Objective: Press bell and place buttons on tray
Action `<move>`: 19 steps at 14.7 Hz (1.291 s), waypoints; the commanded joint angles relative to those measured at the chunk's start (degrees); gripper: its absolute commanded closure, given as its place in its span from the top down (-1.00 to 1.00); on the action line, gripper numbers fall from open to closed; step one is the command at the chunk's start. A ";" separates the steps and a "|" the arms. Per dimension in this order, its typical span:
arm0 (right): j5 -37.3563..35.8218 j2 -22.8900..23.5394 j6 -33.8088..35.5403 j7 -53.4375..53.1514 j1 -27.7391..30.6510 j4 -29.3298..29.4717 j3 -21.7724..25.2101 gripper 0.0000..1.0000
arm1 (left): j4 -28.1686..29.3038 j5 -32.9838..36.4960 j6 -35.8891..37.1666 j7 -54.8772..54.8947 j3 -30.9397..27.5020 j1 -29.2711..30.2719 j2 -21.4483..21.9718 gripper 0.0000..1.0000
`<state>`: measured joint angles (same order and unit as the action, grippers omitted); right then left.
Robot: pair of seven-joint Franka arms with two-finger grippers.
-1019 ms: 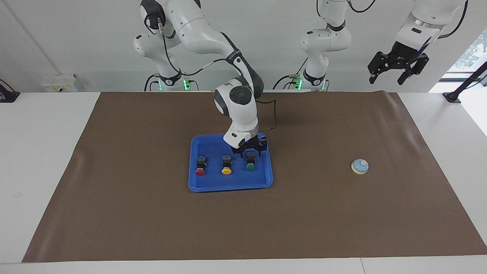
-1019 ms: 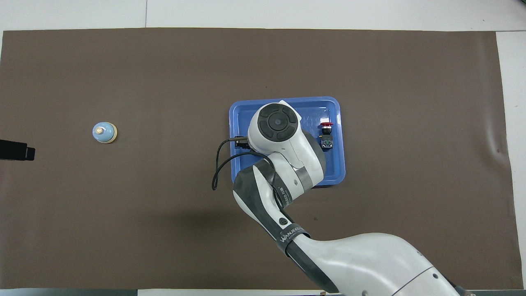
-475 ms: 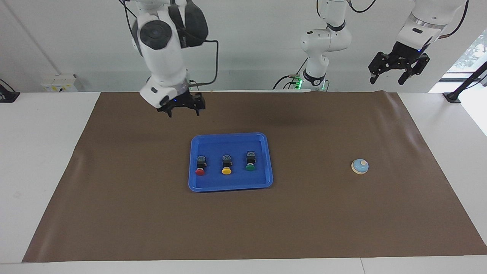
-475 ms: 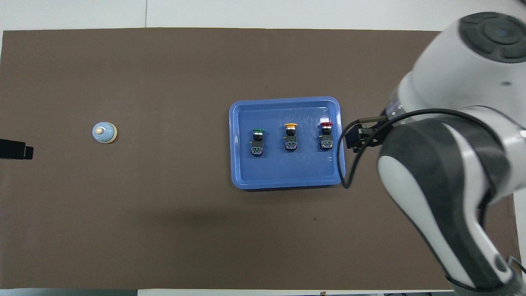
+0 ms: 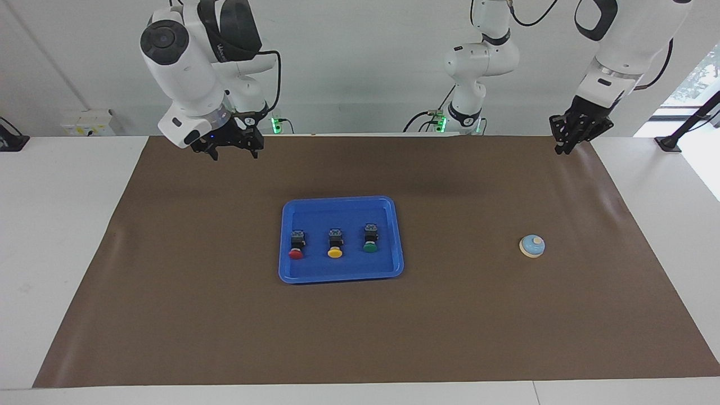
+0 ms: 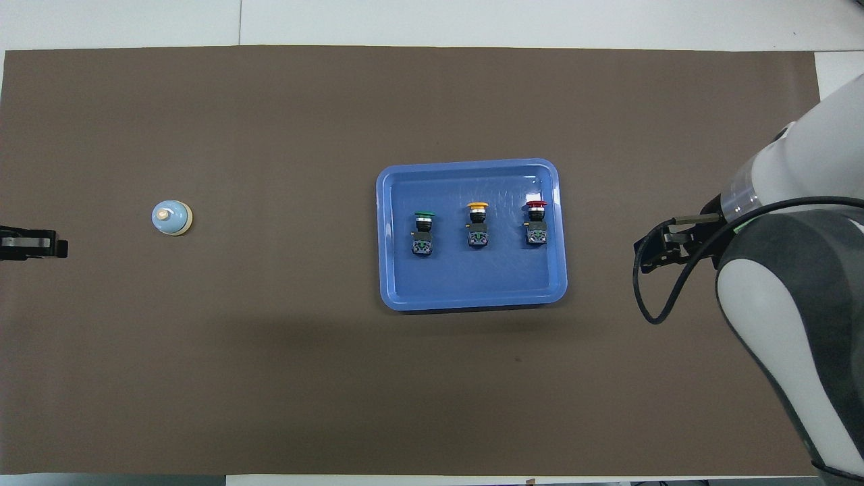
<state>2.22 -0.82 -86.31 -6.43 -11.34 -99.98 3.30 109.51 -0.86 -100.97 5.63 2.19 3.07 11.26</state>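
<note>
The blue tray (image 5: pixel 340 269) lies mid-table on the brown mat; it also shows in the overhead view (image 6: pixel 472 287). On it in a row stand the red button (image 5: pixel 296 246), the yellow button (image 5: pixel 335 244) and the green button (image 5: pixel 370 239). The overhead view shows all three too: red (image 6: pixel 536 223), yellow (image 6: pixel 477 226), green (image 6: pixel 423 233). The light-blue bell (image 5: pixel 532 246) (image 6: pixel 171 218) sits alone toward the left arm's end. My right gripper (image 5: pixel 233 153) is open and empty, up over the mat's edge by its base. My left gripper (image 5: pixel 564 147) hangs over the mat's edge by its base, apart from the bell.
The brown mat (image 5: pixel 450 326) covers most of the white table. The right arm's elbow and cable (image 6: pixel 776 283) hang over the mat at the right arm's end. Only the left gripper's tip (image 6: pixel 34 246) shows in the overhead view.
My right gripper moved away from the green button on the tray, rose, and drew back toward its base. My left gripper has turned and come lower over the mat's edge.
</note>
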 commanded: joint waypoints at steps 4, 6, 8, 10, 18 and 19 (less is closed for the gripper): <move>-2.31 0.21 -0.01 3.80 5.97 0.93 -4.61 1.00 | 1.59 1.13 -11.86 0.17 0.27 1.41 -12.29 -1.00; -2.31 0.30 0.08 3.80 6.59 1.19 -4.88 1.00 | 1.59 1.13 -16.69 0.17 0.27 1.24 -16.60 -1.00; -1.96 0.12 0.09 3.80 7.21 1.54 -4.88 1.00 | 1.15 1.22 -19.60 0.26 0.27 1.15 -19.95 -1.00; -1.87 -0.23 0.00 3.19 7.47 0.58 -4.79 1.00 | -0.43 1.30 -21.01 0.43 0.18 1.15 -22.76 -1.00; -1.87 -1.37 -0.27 3.53 8.18 0.93 -4.62 1.00 | -0.17 1.39 -24.97 0.78 0.27 1.50 -25.76 -1.00; -1.96 -1.37 -0.27 3.62 8.26 0.93 -4.53 1.00 | 0.09 1.39 -25.50 0.87 0.27 1.50 -25.94 -1.00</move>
<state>0.68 -1.69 -86.45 -3.75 -4.15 -98.86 -0.44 109.43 -0.76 -124.26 5.88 2.25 4.23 -13.47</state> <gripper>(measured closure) 0.000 0.991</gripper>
